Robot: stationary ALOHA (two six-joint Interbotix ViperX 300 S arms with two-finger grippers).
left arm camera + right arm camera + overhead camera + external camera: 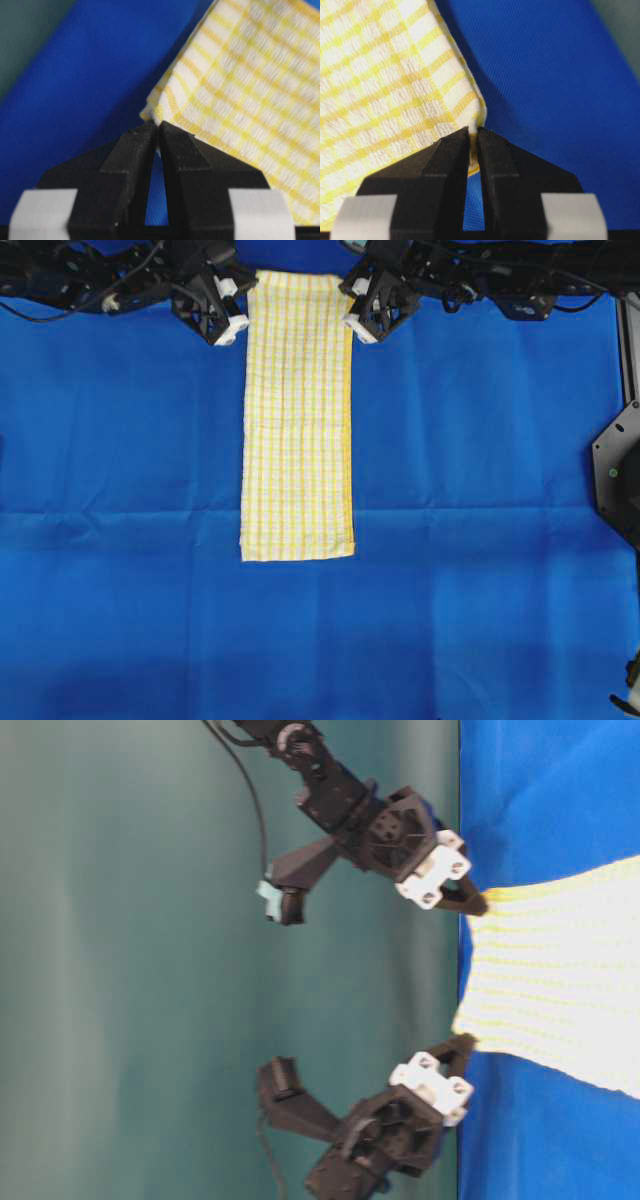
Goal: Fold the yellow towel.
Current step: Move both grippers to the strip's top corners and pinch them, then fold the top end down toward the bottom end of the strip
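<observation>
Up at the far end of the big plain blue cloth (120, 540) covering the table, you had the thin yellow-and-white checked towel (298, 430) lying as a long narrow strip, already doubled lengthwise by the look of the layered edge down its right side. Its far short end sat right between your two arms.

Your left gripper (157, 132) had its black fingers pressed together on the towel's far left corner, and the right gripper (474, 134) was pinching the far right corner the same way; you could see a sliver of yellow hem caught between the tips. From the table-level view both corners looked lifted just off the blue cloth, with the towel's end pulled taut between them and sagging a bit in the middle.

Handling-wise, I'd say this thing was light, soft and floppy, no stiffness at all, so it would drape and follow wherever you dragged it. Corners were the right place to grab: the hem gives a thicker bite, and there were likely several layers there, so a shallow pinch could drop the lower ones. Holding both corners level and spread apart should have kept the fold edge straight when bringing that end over toward the near short edge.
</observation>
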